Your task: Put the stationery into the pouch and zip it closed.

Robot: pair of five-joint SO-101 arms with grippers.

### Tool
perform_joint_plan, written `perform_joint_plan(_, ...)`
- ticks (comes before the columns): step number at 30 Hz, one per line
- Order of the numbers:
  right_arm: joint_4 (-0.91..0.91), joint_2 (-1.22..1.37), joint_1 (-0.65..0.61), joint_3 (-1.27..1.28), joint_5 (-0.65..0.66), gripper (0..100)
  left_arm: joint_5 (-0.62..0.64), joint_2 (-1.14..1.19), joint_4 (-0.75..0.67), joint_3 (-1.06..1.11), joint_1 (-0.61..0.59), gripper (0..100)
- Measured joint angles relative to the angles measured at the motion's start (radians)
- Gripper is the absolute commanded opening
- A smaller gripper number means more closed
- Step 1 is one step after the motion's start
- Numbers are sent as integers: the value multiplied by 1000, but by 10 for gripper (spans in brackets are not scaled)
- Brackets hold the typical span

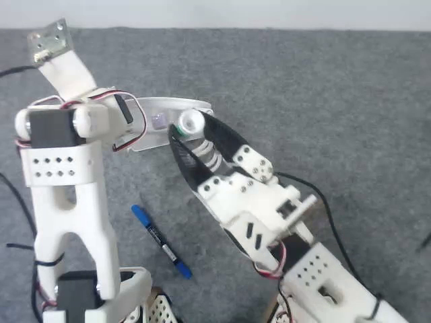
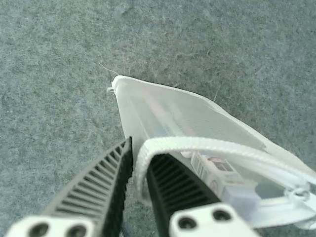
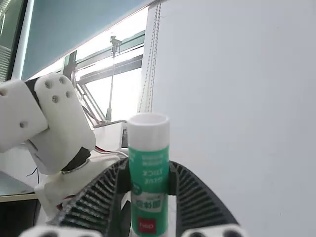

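A translucent white pouch [image 1: 168,108] lies on the grey carpet at the back centre. My left gripper [image 2: 138,145] is shut on the pouch's [image 2: 197,118] white zip edge and holds its mouth up. Inside the pouch lies a small labelled white item [image 2: 217,170]. My right gripper [image 1: 190,129] is shut on a green-and-white glue stick [image 1: 190,121], whose white cap points up well above the pouch's mouth. In the right wrist view the glue stick [image 3: 148,143] stands upright between the black fingers [image 3: 98,197]. A blue pen [image 1: 161,242] lies loose on the carpet in front.
The white left arm [image 1: 67,182] rises at the left, and its body [image 3: 44,123] stands close beside the glue stick. The right arm [image 1: 323,282] comes in from the lower right. Grey carpet [image 1: 337,101] stretches open at the right and back.
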Motion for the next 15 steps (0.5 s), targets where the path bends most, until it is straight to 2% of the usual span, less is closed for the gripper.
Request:
perform_joint_plan(9,-196,408,35,-150,0,6,0,0,0,0,0,10)
perform_joint_plan(15,-431,784,28,-282,0,6,0,0,0,8,0,10)
